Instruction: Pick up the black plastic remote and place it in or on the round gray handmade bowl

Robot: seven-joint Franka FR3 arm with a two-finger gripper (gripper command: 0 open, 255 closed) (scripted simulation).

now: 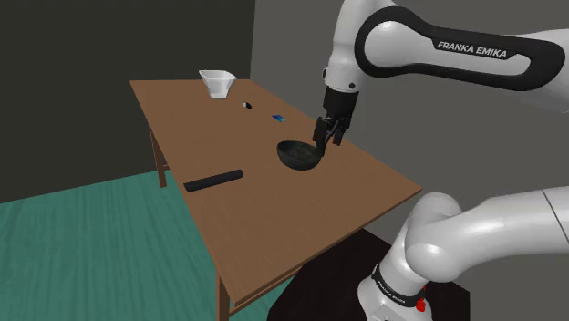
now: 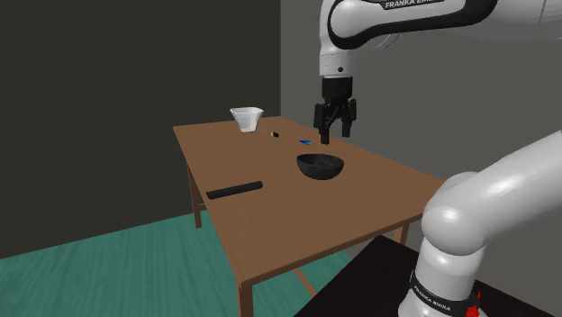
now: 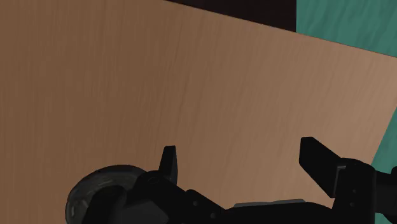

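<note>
Beside the dark bowl (image 1: 299, 155) my tool (image 1: 326, 135) hangs empty, spread wide. The black remote (image 1: 214, 180) lies flat on the table (image 1: 301, 205), well apart from the bowl, toward the shoulder view's left. I'd swing over, line the tool up across its narrow width, drop on its middle, then close.

White arm (image 1: 474, 232), dark joints (image 1: 392, 32), FRANKA EMIKA lettering (image 1: 476, 50), black tool (image 2: 332, 136)
</note>
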